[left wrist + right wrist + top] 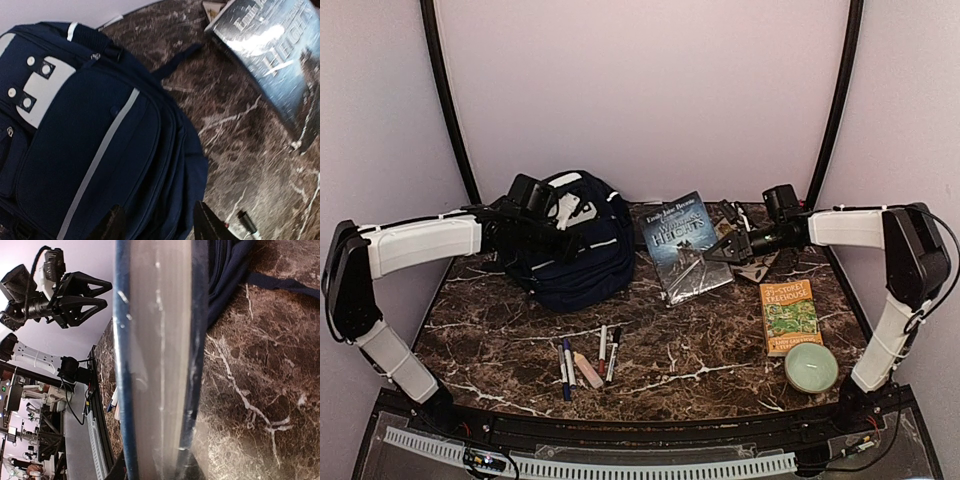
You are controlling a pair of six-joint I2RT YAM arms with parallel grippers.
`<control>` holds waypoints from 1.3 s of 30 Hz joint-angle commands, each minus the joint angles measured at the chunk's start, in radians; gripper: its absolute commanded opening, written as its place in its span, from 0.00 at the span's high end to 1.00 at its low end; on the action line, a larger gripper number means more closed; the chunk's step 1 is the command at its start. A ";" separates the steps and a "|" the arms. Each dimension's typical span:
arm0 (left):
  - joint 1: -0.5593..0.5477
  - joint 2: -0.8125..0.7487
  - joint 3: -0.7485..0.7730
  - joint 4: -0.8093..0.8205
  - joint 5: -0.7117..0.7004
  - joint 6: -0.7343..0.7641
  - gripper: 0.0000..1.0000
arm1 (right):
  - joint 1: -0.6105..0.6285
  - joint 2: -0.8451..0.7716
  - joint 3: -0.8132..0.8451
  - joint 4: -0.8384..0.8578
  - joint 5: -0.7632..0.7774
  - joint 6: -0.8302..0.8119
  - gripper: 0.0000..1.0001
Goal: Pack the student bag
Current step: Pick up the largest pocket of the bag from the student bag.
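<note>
The student bag [582, 268], navy-blue with white trim, lies at the back left of the marble table [500, 340]. My left gripper [560, 225] hovers open above it. In the left wrist view its dark fingers [112, 225] straddle the bag's side folds [100, 150] without gripping them. My right gripper [720, 248] is shut on the right edge of a dark-blue "Wuthering Heights" book [682, 243], which is tilted up off the table. In the right wrist view the book's page edge [155, 365] runs straight out from between the jaws of the right gripper [155, 472].
Several pens and markers [585, 360] lie near the front centre. An orange book [790, 315] and a pale green bowl [811, 367] sit at the front right. A bag strap [280, 282] trails on the marble beside the held book.
</note>
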 commanded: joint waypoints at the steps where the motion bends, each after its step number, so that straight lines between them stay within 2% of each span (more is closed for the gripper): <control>1: -0.009 0.039 0.004 -0.131 -0.077 0.171 0.51 | 0.007 -0.107 -0.053 0.081 -0.028 -0.079 1.00; 8: -0.015 0.239 0.143 -0.175 -0.047 0.037 0.54 | 0.007 -0.118 -0.064 0.090 -0.023 -0.083 1.00; 17: -0.029 0.443 0.309 -0.191 -0.045 -0.014 0.57 | 0.005 -0.147 -0.098 0.114 -0.014 -0.084 1.00; 24: -0.065 0.504 0.366 -0.199 -0.069 -0.010 0.60 | 0.005 -0.140 -0.104 0.121 -0.019 -0.085 1.00; 31: -0.097 0.553 0.407 -0.217 -0.092 0.023 0.59 | 0.006 -0.136 -0.104 0.130 -0.023 -0.077 1.00; 36: -0.118 0.604 0.451 -0.235 -0.207 0.037 0.67 | 0.005 -0.140 -0.108 0.137 -0.022 -0.071 1.00; 39: -0.120 0.613 0.469 -0.241 -0.255 0.032 0.76 | 0.006 -0.144 -0.112 0.140 -0.016 -0.072 1.00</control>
